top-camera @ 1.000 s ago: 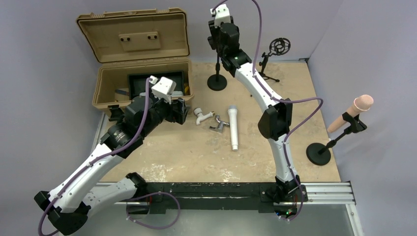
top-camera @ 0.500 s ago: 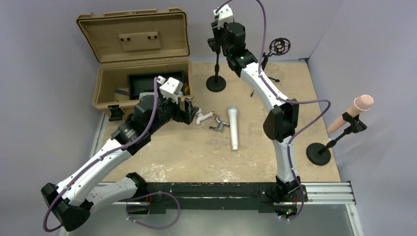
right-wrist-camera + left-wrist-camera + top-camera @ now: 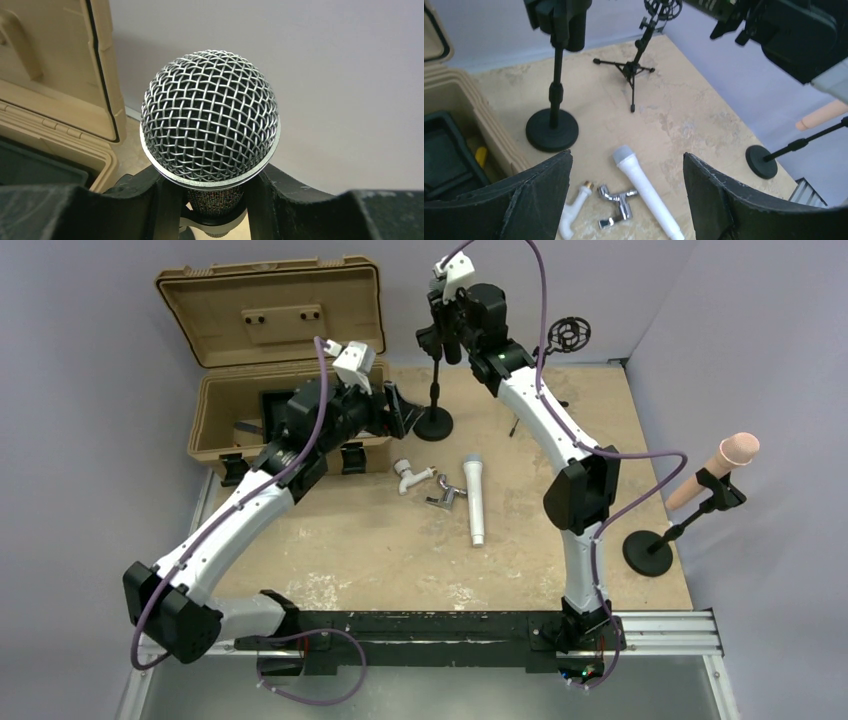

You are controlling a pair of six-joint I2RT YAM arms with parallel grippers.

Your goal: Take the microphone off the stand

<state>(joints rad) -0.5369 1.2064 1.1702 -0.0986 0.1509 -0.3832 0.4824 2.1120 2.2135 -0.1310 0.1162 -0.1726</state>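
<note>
from above, my right gripper point(image 3: 441, 338) sits atop the stand point(image 3: 435, 424). left wrist: my left gripper point(image 3: 626, 165) gapes wide and empty, facing the stand's base. right wrist: my fingers point(image 3: 162, 210) clamp the microphone point(image 3: 210, 117) just below its mesh head, still on the stand.

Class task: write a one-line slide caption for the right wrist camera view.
Right pincer gripping the microphone just below its wire-mesh head, with the open tan case behind.

One mesh-headed microphone point(image 3: 210, 120), one white microphone point(image 3: 476, 498), one peach microphone point(image 3: 712, 472), two round-base stands point(image 3: 435, 423) point(image 3: 648, 553), one tripod stand point(image 3: 632, 70), one case point(image 3: 270, 315), one faucet point(image 3: 443, 496), one pipe fitting point(image 3: 409, 476).
</note>
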